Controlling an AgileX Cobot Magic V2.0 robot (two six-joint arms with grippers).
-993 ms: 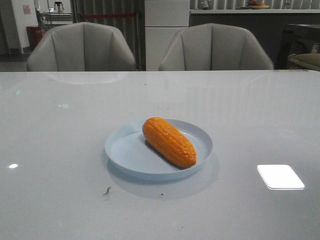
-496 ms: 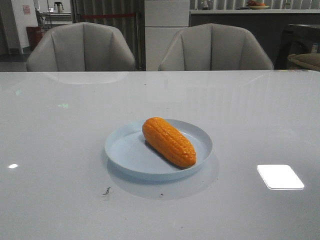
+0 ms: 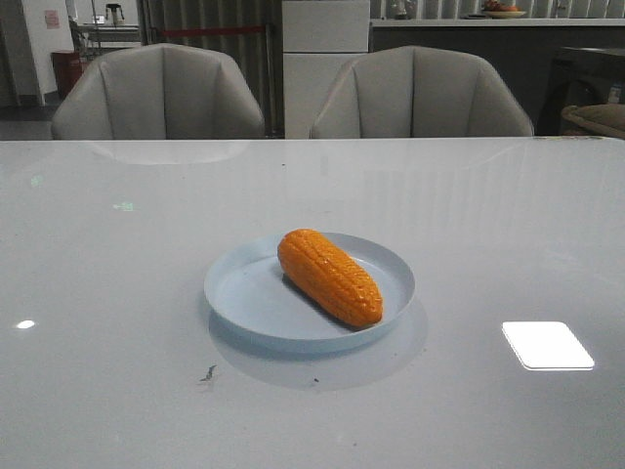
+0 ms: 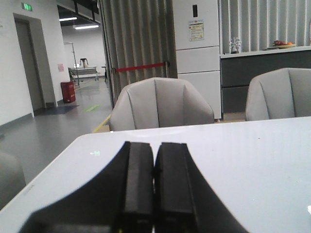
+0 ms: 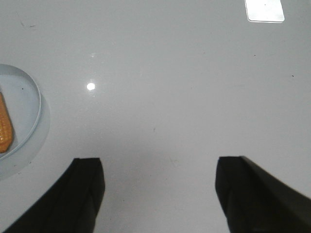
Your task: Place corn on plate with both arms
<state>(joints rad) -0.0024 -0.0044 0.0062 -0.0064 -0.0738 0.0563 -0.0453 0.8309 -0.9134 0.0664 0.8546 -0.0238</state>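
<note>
Starting at the grippers: neither one shows in the front view, only in its own wrist view.
Left gripper (image 4: 154, 187): its two black fingers (image 4: 138, 184) are pressed flat together, with nothing between them; they fill the lower centre of the left wrist frame.
Right gripper (image 5: 160, 191): its two black fingers (image 5: 85, 194) stand wide apart at the lower left and lower right corners of the right wrist frame, with only bare table between them.
Table (image 3: 508, 225): a glossy white surface that fills most of the front frame; a bright rectangular light reflection (image 3: 547, 345) lies at the lower right, and small dark marks (image 3: 208, 373) are just below the plate.
Plate (image 3: 244, 293): round and pale blue, a little below the centre of the front frame; in the right wrist frame only a part of its rim (image 5: 35, 97) shows at the left edge.
Corn (image 3: 329, 276): it lies inside the plate, on its right half, set diagonally from upper left to lower right, with its lower end near the rim; in the right wrist frame only an orange tip (image 5: 4, 127) shows at the left edge.
Chairs (image 3: 161, 93): two grey chairs stand behind the table, in the upper part of the front frame.
</note>
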